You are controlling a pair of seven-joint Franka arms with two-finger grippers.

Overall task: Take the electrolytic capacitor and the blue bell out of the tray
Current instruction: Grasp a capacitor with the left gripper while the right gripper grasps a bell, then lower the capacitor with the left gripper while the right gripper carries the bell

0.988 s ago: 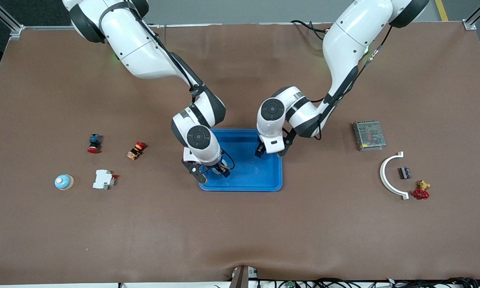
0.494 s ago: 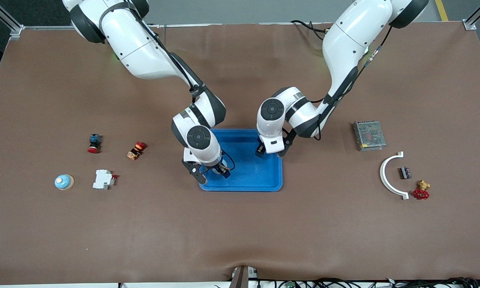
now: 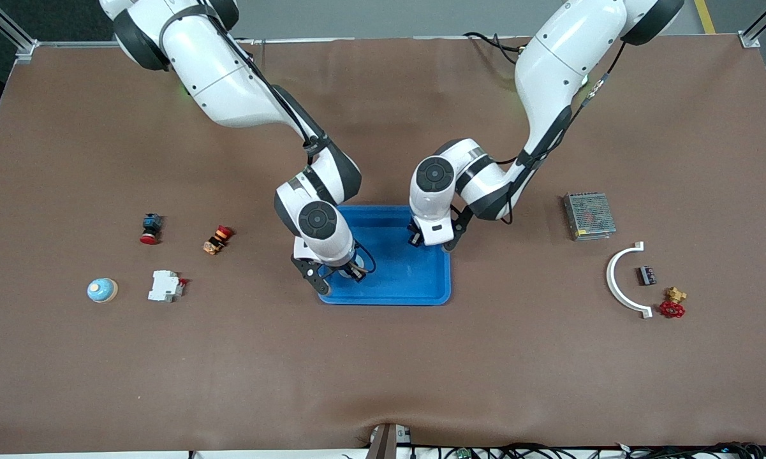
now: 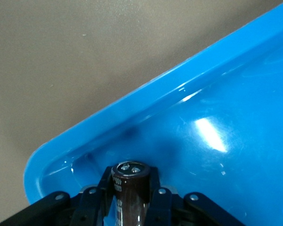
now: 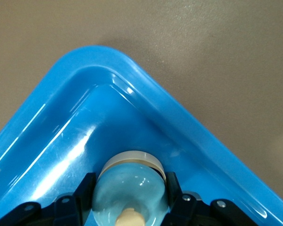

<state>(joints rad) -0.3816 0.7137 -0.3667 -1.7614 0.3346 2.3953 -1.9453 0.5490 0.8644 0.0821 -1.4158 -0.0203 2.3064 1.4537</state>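
The brown desk carries everything, and at its middle sits the bright blue tray, the biggest item on it. Both my arms reach down into that tray. My right pincer is low in the tray's corner nearer the front camera, toward the right arm's end, and in the right wrist view it is pressed onto the blue bell, one finger on each side of the pale blue dome, whose cream knob points up between them. My left pincer is in the tray's corner farther from the camera, toward the left arm's end, pinching the electrolytic capacitor, a dark brown cylinder clamped between the two black fingers just inside the rim. Both parts are thus gripped but remain inside the tray, so I judge the grasp step done and the lift about to begin. Next I should raise each part straight up until it clears the raised rim, then carry it out over bare desk, each arm toward its own end so the two do not cross. The bell's rounded dome could slip in the fingers, so a slow lift seems wise.
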